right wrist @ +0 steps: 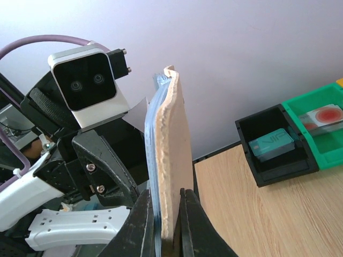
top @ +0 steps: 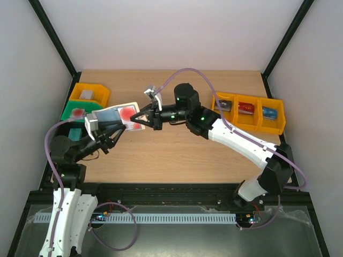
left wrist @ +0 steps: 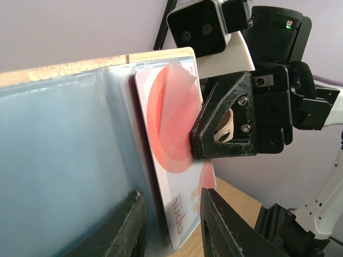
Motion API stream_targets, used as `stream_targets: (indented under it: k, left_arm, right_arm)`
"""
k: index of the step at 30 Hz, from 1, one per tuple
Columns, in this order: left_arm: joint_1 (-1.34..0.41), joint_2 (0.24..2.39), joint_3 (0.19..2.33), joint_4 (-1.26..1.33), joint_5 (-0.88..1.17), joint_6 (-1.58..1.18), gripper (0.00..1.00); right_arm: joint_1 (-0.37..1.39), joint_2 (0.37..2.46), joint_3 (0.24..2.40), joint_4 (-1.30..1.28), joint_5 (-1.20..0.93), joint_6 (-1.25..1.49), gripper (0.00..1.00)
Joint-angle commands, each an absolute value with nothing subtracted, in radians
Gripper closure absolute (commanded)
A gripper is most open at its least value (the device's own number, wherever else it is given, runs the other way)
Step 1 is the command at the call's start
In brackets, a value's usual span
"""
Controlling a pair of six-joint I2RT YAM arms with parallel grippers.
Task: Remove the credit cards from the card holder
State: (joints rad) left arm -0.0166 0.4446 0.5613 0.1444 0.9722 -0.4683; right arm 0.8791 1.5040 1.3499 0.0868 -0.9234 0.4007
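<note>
Beige card holder (top: 110, 114) hangs open; left gripper (left wrist: 171, 194) is open around one edge, right gripper (right wrist: 164, 194) is closed tight on the opposite flap, over the red credit card (left wrist: 167, 140).

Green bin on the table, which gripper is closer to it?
Left. The left gripper is open at the card holder close beside the green bin; the right gripper grips the holder's opposite edge, farther from the bin.

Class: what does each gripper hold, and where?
Only the right holds the open card holder: left gripper open and empty at one end, right gripper pinching the opposite end, over the red card.
</note>
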Motion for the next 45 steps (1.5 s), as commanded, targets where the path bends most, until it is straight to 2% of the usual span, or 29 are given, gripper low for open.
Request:
stream_targets:
  k: [1, 8, 15, 19, 24, 27, 29, 32, 34, 38, 41, 45]
  left_arm:
    - [-0.030, 0.456, 0.544, 0.192, 1.006, -0.495, 0.69]
    - [-0.035, 0.458, 0.491, 0.412, 1.034, -0.698, 0.71]
    - [-0.035, 0.462, 0.470, 0.776, 1.074, -1.043, 0.78]
    - [-0.035, 0.466, 0.467, 0.876, 1.107, -1.136, 0.75]
    - [-0.038, 0.478, 0.479, 0.839, 1.147, -1.127, 0.66]
    - [-0.040, 0.484, 0.509, 0.735, 1.164, -1.040, 0.65]
    - [-0.040, 0.482, 0.549, 0.563, 1.170, -0.864, 0.67]
    - [-0.040, 0.490, 0.649, 0.082, 1.072, -0.410, 0.70]
    - [-0.040, 0.491, 0.663, -0.028, 0.993, -0.295, 0.74]
    - [-0.040, 0.479, 0.636, -0.019, 0.996, -0.289, 0.82]
    - [-0.041, 0.468, 0.608, 0.076, 1.039, -0.367, 0.97]
    - [-0.040, 0.460, 0.587, 0.185, 1.099, -0.488, 0.98]
  right_arm:
    - [0.934, 1.518, 1.383, 0.247, -1.017, 0.426, 0.98]
    - [0.948, 1.553, 1.382, 0.247, -0.943, 0.393, 0.98]
    - [0.942, 1.571, 1.373, 0.307, -1.004, 0.428, 0.98]
    - [0.933, 1.568, 1.351, 0.380, -1.042, 0.483, 0.98]
    - [0.929, 1.569, 1.352, 0.399, -1.061, 0.502, 0.98]
    - [0.929, 1.571, 1.358, 0.324, -1.005, 0.462, 0.98]
    - [0.937, 1.569, 1.371, 0.249, -0.930, 0.410, 0.98]
    - [0.968, 1.572, 1.411, 0.153, -0.866, 0.315, 0.98]
    - [0.989, 1.577, 1.421, 0.149, -0.897, 0.288, 0.98]
    - [1.010, 1.579, 1.425, 0.146, -0.886, 0.253, 0.98]
    - [1.013, 1.582, 1.422, 0.156, -0.884, 0.253, 0.98]
    - [1.006, 1.576, 1.416, 0.152, -0.912, 0.251, 0.98]
